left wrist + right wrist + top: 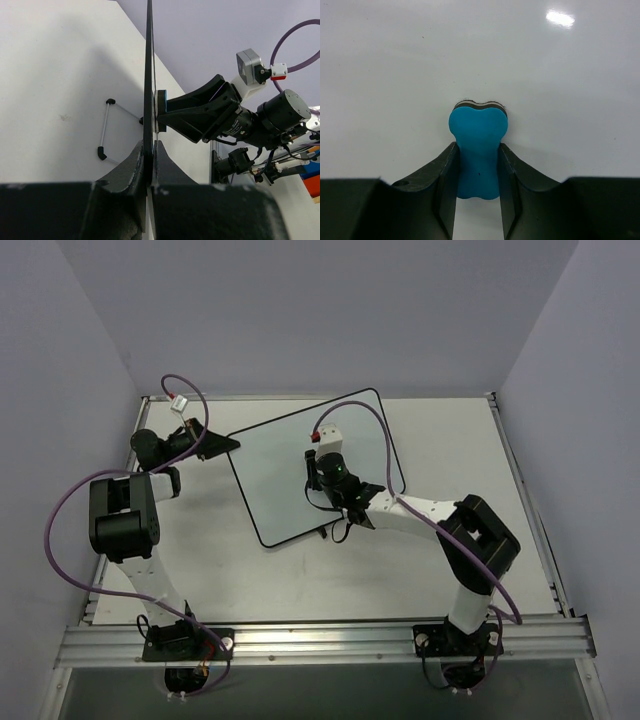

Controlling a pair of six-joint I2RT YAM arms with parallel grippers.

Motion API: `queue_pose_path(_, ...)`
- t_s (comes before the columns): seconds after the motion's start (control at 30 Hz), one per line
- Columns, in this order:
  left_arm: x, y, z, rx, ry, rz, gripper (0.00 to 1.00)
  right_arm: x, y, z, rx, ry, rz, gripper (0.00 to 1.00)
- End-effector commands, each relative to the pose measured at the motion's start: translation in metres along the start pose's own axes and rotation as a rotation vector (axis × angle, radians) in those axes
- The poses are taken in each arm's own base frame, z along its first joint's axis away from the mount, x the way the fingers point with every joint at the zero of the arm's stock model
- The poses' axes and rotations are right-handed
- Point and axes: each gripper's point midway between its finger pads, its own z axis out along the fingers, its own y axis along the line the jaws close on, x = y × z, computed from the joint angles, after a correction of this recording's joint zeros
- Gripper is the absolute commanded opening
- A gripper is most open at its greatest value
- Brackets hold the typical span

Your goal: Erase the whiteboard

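Note:
The whiteboard (285,475), white with a thin black frame, lies skewed at the table's middle. My left gripper (222,445) is shut on its left corner. In the left wrist view the board (148,60) stands edge-on as a black line, clamped between my fingers (149,146). My right gripper (317,472) points down over the board's middle, shut on a small blue eraser block (477,145) whose felt end presses on the board surface (395,60). The eraser also shows against the board in the left wrist view (161,104). No marks show on the board.
A thin wire bracket with black ends (106,131) sits at the board's edge, and a small black piece (322,533) sticks out at its near edge. Grey walls close in the table (200,570) on three sides. A metal rail (330,640) runs along the front.

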Motion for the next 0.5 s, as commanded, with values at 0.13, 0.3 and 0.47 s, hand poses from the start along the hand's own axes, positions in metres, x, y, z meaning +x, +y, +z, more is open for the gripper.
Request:
queue_pose_path(0.13, -0.004, -0.039, 0.005, 0.105, 0.046, 0.313, 0.02, 0.026, -0.073, -0.006, 0.169, 0.083, 0.063, 0.00)
queue_pose_path(0.3, -0.005, -0.038, 0.004, 0.101, 0.046, 0.314, 0.02, 0.018, -0.087, -0.037, 0.133, 0.051, 0.123, 0.00)
queue_pose_path(0.47, -0.004, -0.038, 0.003, 0.094, 0.046, 0.317, 0.02, -0.010, -0.106, -0.077, 0.145, 0.047, 0.165, 0.00)
